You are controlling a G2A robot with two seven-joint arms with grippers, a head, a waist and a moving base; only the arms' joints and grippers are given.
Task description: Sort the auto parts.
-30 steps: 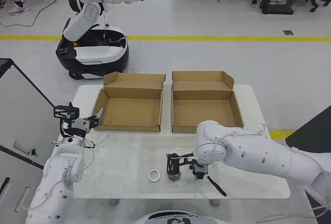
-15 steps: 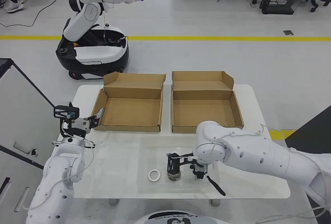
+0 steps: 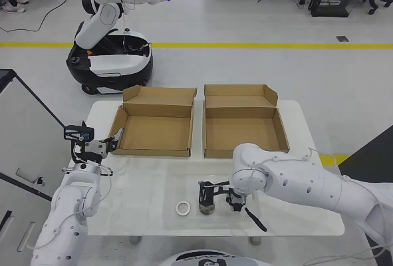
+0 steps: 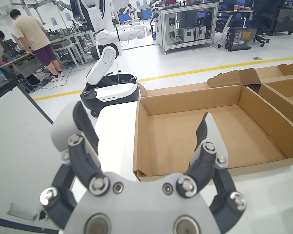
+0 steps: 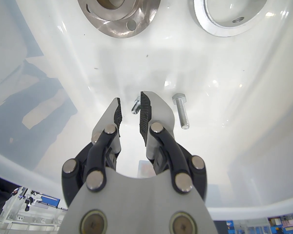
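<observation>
The right gripper (image 5: pixel 130 101) hangs low inside the white tray (image 3: pixel 183 174) at the front of the tabletop (image 3: pixel 296 219), its fingers narrowly apart on either side of a small bolt (image 5: pixel 135 107). Only that bolt's threaded end shows, slanting out beside one finger (image 5: pixel 144 113), and its head is hidden. Just beside it a second bolt (image 5: pixel 181 111) lies flat on the tray floor, its long axis roughly in line with the fingers, hex head toward the two round parts and threaded tip toward the wrist. Those parts, a steel flange (image 5: pixel 117 5) and a pale metal ring (image 5: pixel 230 5), sit side by side and apart. The left gripper (image 4: pixel 141 114) is held wide and empty by the near corner of the left cardboard box (image 4: pixel 234 132), with a second box (image 3: pixel 243 130) alongside.
</observation>
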